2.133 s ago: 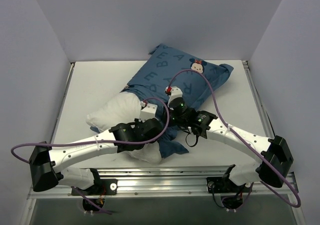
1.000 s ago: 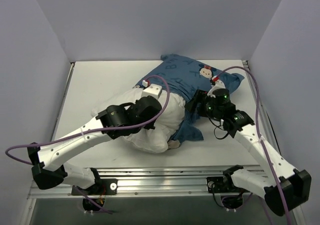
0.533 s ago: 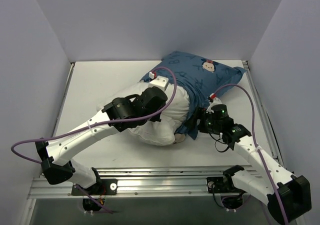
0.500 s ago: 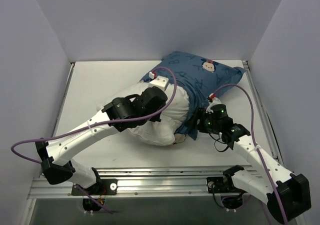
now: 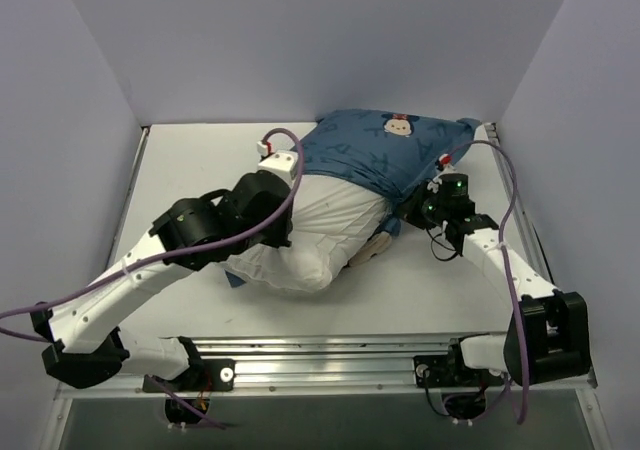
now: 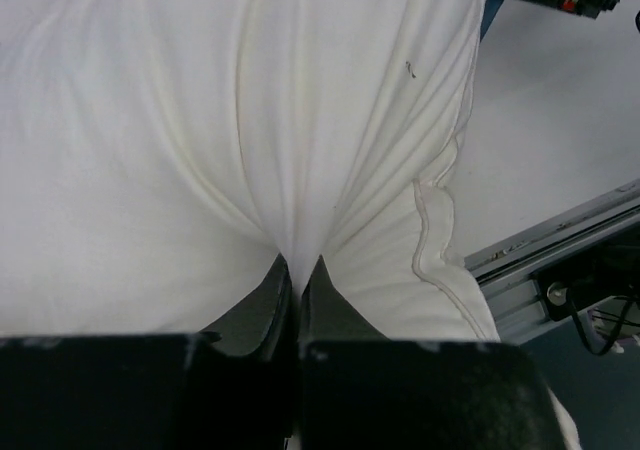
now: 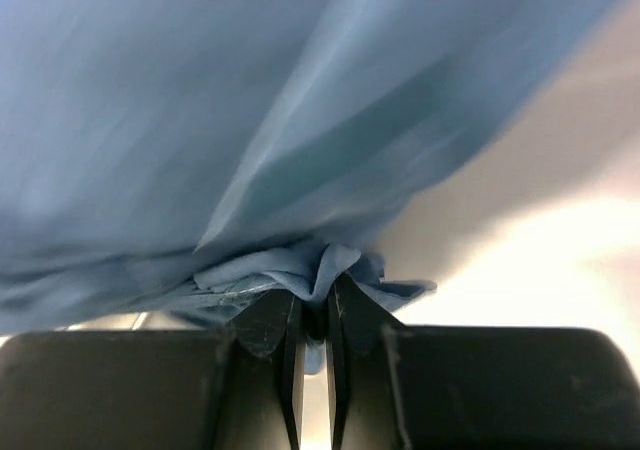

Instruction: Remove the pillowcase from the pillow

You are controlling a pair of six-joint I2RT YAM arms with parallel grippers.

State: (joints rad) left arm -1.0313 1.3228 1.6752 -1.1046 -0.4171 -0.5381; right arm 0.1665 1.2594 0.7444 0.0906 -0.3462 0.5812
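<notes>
Peeling should go cleanly if left gripper (image 6: 297, 270), clamped on pillow (image 6: 250, 120), anchors while right gripper (image 7: 315, 305), clamped on pillowcase (image 7: 250, 120), draws toward top view's upper right.

White table (image 5: 190, 160); pale lavender walls (image 5: 300, 40) three sides; metal rail (image 5: 330, 360) near edge.

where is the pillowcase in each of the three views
top external: the pillowcase lies far centre-right, its near edge pinched by the right gripper.
left wrist: only a thin blue sliver shows, at the pillow's upper right edge.
right wrist: it fills the upper picture, bunched in the same gripper.
shared landmark: the white table.
</notes>
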